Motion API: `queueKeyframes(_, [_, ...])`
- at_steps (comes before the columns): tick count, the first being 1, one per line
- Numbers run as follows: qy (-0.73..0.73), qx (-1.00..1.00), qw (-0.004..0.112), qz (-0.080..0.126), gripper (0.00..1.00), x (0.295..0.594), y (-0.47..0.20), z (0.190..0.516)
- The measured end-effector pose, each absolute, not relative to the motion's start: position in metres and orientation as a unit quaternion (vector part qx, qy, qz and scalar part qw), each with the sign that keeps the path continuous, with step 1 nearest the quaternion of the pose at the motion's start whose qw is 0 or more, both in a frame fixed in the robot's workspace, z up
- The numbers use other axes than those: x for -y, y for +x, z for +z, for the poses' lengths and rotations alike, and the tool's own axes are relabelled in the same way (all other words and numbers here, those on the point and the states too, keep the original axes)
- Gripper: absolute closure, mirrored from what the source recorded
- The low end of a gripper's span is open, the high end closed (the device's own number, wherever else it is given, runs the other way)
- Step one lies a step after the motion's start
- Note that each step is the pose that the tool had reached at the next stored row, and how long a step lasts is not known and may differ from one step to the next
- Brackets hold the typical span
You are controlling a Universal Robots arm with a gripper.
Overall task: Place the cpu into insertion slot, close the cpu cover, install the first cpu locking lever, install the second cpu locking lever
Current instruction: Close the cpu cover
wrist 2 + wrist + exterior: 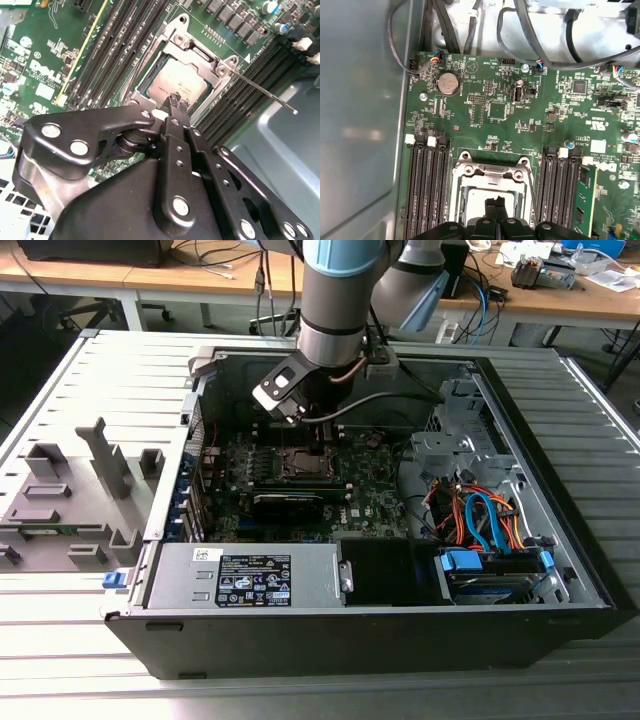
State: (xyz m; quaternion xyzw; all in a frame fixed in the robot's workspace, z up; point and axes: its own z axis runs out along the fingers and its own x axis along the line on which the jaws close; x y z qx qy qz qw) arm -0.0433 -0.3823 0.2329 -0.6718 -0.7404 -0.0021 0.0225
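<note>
The cpu [177, 82], a square chip with a silver-grey top, sits in the insertion slot [300, 462], and the silvery cpu cover [197, 52] appears to lie flat around it. A thin lever [260, 90] juts out sideways beside it. The gripper [177, 102] hangs right over the chip's edge, its fingertips pressed together on nothing. The open computer case [380, 635] holds the green board [485, 115], a labelled power supply [250, 575] and orange and blue cables [480, 515]. It rests on a grey slatted counter [90, 380], with wooden desks [200, 280] behind.
</note>
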Motion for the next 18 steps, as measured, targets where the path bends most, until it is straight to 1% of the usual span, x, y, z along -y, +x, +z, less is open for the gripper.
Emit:
queueKeyframes(8, [-0.672, 0.74, 0.023, -0.002, 0.89, 0.382, -0.043, 0.245])
queueKeyframes(18, [-0.672, 0.74, 0.023, -0.002, 0.89, 0.382, -0.043, 0.245])
